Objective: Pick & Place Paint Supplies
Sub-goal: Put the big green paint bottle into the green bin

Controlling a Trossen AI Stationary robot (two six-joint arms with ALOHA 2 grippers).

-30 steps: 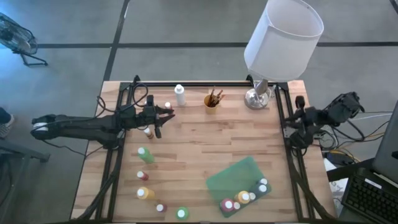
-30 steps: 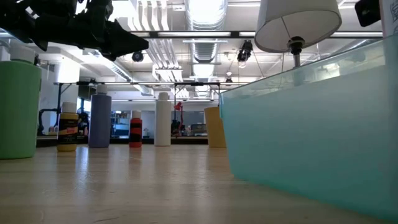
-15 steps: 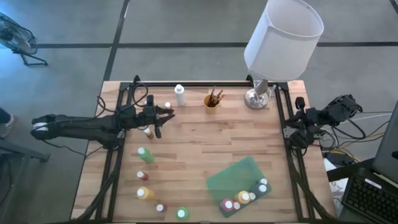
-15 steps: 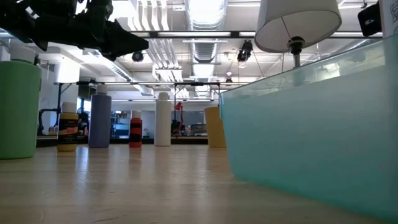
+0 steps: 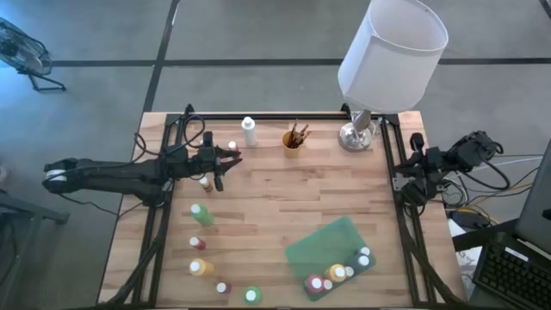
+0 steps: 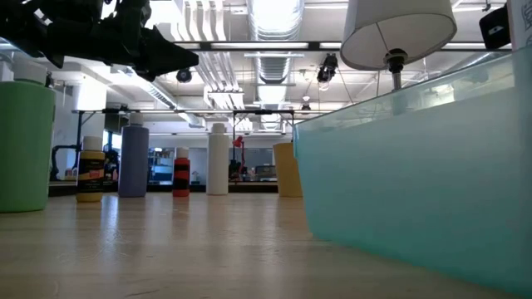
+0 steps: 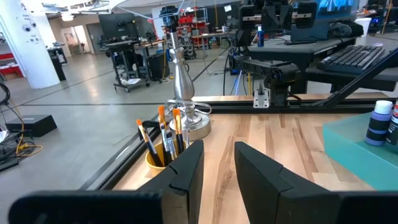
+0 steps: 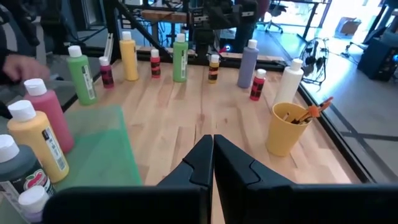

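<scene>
Paint bottles stand in a few spots on the wooden table (image 5: 275, 207). The green tray (image 5: 331, 250) sits near the front right, and some bottles already stand in its front end: a pink bottle (image 8: 48, 118), a yellow bottle (image 8: 37, 146) and a dark one (image 8: 18, 177), all with white caps. More bottles wait on the left side of the table, like a green bottle (image 5: 201, 214), a small red bottle (image 5: 197, 244), an orange-yellow bottle (image 5: 201, 268) and another green bottle (image 5: 250, 295) at the front edge. A tall white bottle (image 5: 250, 131) stands at the back, and near it is a yellow cup (image 5: 293, 145) full of brushes (image 7: 163, 127). The lamp (image 5: 389, 60) with the white shade stands at the back right, on its silver base. The left pincer (image 5: 225, 159) hangs over the back left part of the table, near a small white-capped bottle (image 5: 232, 147) and an orange bottle (image 5: 206, 182). Its two fingers (image 7: 186, 174) are a little apart and hold nothing. The right pincer (image 8: 212, 163) is off to the right side of the table, by the rail, and points back across the table. Its fingers are pressed tight together and hold nothing.
</scene>
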